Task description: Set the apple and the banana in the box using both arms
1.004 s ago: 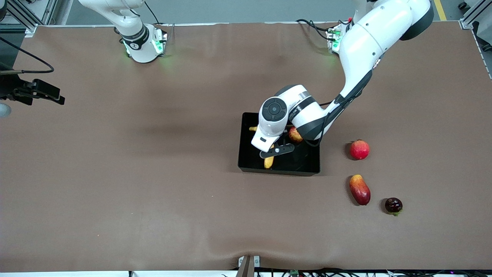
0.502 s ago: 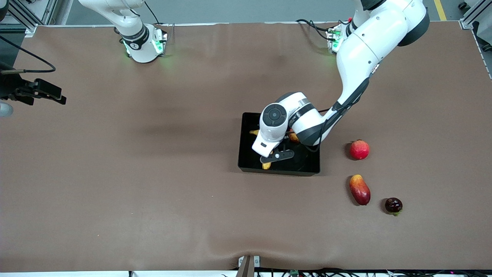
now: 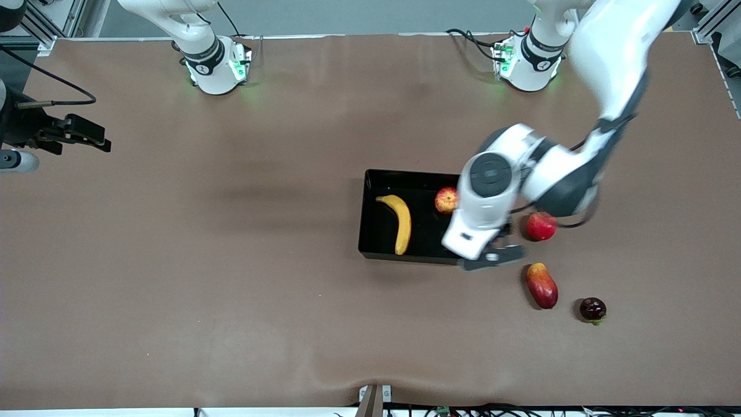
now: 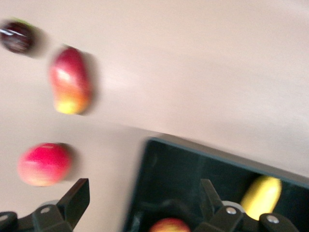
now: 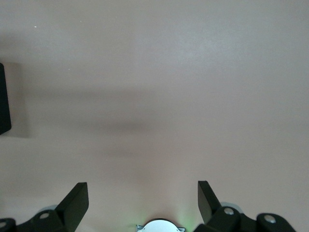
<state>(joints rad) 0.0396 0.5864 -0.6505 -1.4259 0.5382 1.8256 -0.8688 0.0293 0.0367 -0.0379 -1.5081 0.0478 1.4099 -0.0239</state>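
Banana (image 3: 397, 223) now lies free in the box (image 3: 370, 243), beside the apple (image 3: 446, 200). The left gripper (image 3: 492, 258) has let it go and swung out over the box's corner, jaws apart. The right gripper (image 5: 143, 203) waits, spread, well apart from the box. Both fruits look placed.

The front view looks down from high across the table (image 3: 231, 289), facing both arm bases, taking in the whole surface. The left wrist view looks down closely past its own end effector (image 4: 145, 205) at the box (image 4: 169, 179) corner, shared with the front view. The right wrist view faces bare table.
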